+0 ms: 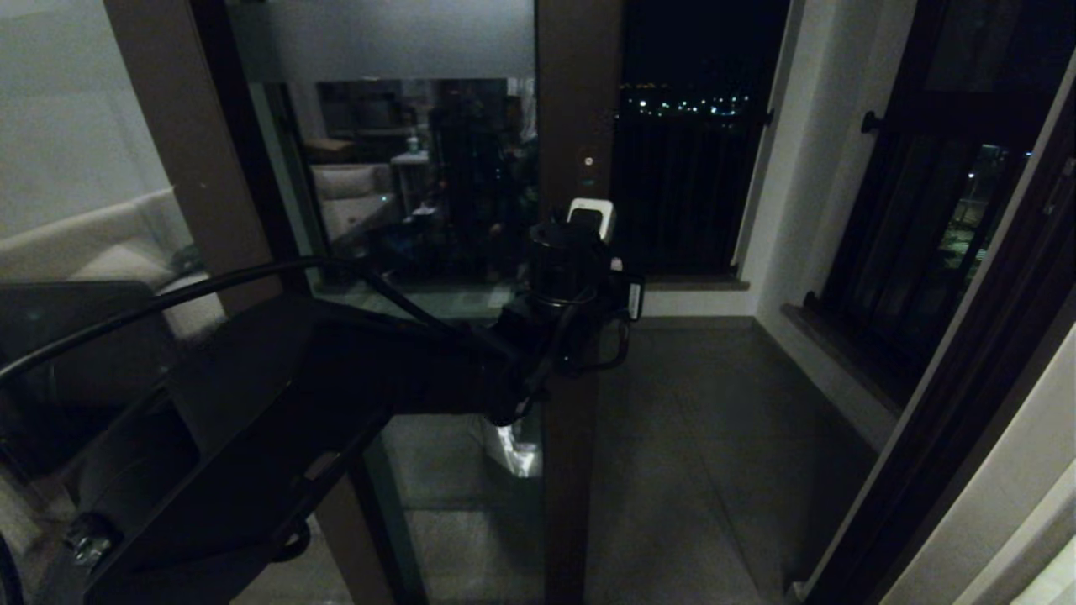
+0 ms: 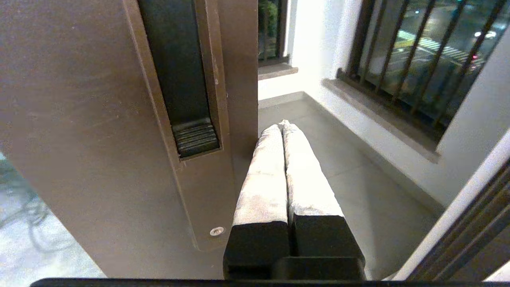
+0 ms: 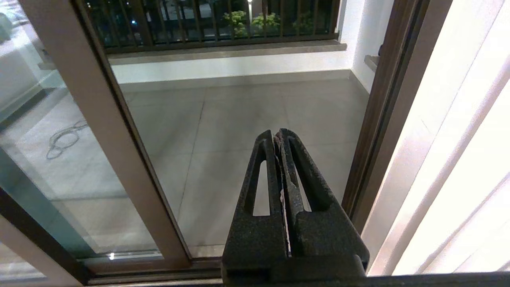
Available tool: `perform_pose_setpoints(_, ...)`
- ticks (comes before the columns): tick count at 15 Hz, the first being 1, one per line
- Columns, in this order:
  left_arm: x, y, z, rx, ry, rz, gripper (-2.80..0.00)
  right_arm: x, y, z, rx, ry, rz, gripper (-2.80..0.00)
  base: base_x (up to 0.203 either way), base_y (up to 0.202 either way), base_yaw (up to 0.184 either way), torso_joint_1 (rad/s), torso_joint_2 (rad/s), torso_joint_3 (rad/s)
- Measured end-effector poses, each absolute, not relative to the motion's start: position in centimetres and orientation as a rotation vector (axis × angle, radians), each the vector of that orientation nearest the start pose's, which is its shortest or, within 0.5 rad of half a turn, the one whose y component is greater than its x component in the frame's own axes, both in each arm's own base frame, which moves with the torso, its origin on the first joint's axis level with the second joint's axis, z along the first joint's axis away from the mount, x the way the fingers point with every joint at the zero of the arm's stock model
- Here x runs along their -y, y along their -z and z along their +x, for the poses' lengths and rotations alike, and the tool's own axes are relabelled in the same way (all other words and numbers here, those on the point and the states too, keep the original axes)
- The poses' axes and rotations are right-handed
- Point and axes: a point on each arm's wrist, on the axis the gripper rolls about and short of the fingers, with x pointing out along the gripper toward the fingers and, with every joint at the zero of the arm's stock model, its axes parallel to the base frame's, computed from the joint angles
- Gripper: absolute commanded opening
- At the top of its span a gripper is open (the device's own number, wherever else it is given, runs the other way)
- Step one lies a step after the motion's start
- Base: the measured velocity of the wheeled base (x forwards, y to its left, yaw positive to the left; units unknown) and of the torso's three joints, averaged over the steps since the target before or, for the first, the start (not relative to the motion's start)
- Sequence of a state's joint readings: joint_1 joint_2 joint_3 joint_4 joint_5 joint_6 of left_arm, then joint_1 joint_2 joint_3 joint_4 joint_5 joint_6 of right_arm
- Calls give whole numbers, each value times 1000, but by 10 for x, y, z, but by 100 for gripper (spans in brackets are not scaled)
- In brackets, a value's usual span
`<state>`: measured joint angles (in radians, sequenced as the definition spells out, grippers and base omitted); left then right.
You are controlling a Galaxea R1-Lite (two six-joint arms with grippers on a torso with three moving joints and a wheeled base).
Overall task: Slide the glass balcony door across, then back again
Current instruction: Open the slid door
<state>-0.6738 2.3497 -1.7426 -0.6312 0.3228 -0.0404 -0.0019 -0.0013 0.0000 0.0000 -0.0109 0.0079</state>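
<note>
- Head view shows our left gripper [image 1: 588, 220] reaching out to the free edge of the glass balcony door [image 1: 572, 126], whose brown upright stands mid-scene with the doorway gap open to its right.
- Left wrist view puts the padded fingers [image 2: 261, 179] pressed together, holding nothing, just beside the edge of the upright and near the slot handle [image 2: 187, 99]; whether they touch the frame we cannot tell.
- Our right gripper [image 3: 279, 137] is held still and level, facing the open doorway, its jaws also closed on nothing.
- We judge that one of the slides is in hand, with the door part-way along its track.
- Next we need firm sideways contact on the upright's edge, pushing evenly along the track so the fingers do not slip off.
</note>
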Motion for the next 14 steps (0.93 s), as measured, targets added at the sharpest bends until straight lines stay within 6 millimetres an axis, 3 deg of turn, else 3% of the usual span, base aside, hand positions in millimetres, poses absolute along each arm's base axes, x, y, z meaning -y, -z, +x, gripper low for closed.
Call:
perform_pose_setpoints(8,274,-185,405,24,282,-55,-280,0,-75,-23,1,12,8,-280,0,0,0,0,0,0)
perform_pose_setpoints(14,254,-180,404,34,245,-59,-280,0,-75,-23,1,12,8,-280,0,0,0,0,0,0)
